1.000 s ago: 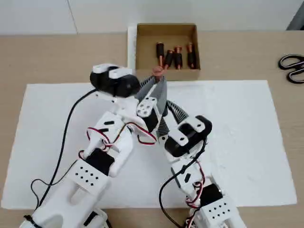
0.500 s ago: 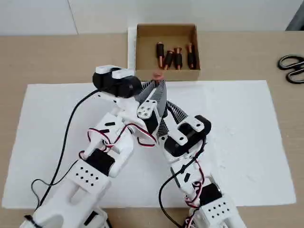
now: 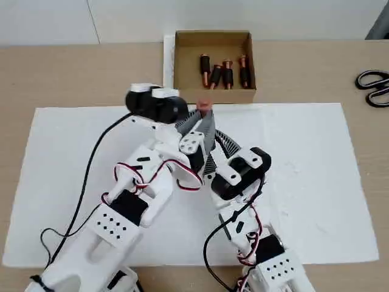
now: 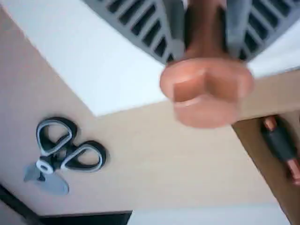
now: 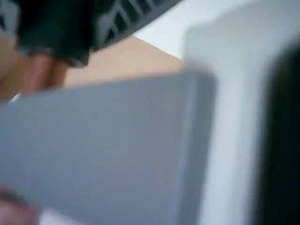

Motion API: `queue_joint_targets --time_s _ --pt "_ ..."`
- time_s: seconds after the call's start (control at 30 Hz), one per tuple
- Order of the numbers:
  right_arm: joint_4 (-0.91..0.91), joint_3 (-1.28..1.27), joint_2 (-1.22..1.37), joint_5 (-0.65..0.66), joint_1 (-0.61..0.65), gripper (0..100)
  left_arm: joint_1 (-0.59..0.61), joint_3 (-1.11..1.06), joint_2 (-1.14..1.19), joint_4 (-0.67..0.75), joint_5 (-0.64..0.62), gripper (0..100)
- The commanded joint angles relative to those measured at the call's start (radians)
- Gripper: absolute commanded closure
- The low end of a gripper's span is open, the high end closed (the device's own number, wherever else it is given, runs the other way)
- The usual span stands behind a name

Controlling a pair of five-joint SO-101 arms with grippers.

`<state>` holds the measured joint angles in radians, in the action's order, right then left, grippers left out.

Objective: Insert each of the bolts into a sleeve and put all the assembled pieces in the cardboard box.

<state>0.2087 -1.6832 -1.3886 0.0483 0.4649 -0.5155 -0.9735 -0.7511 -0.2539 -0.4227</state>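
High view first, and a count. Two arms lean in over one white sheet that is spread on the wooden table. One cardboard box stands open at the sheet's far edge. One pair of scissors lies well apart from everything, out on the bare wood at the right side.

Four assembled pieces lie in the box. Each is a dark sleeve with copper showing at its ends, and they sit roughly side by side in the right half.

A fifth item is outside the box: one copper-coloured bolt. The left gripper has its claw closed on the shank. In the left wrist view the grey ribbed fingers press in from both sides and the broad head sticks out past their tips. The bolt is just beside the box's near wall, on the sheet side, with its head pointing toward the box. From the wrist, one of the boxed pieces shows at a corner of the box beyond the head.

The right gripper sits close behind the left one, tucked partly under the left arm. Whether its claw is open or closed I cannot tell, and the same goes for anything it might hold.
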Motion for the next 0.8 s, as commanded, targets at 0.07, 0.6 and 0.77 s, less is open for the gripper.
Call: queue_joint_targets --time_s 0.07,0.6,0.77 --pt "0.005 -0.008 -0.024 -0.009 -0.001 99.5 -0.018 0.082 -0.041 -0.11 -0.008 99" --pt "0.005 -0.008 -0.024 -0.009 -0.001 99.5 -0.034 0.074 -0.048 -0.25 -0.003 98" --pt "0.005 -0.008 -0.024 -0.009 -0.001 99.5 -0.046 0.073 -0.048 -0.281 -0.003 85"
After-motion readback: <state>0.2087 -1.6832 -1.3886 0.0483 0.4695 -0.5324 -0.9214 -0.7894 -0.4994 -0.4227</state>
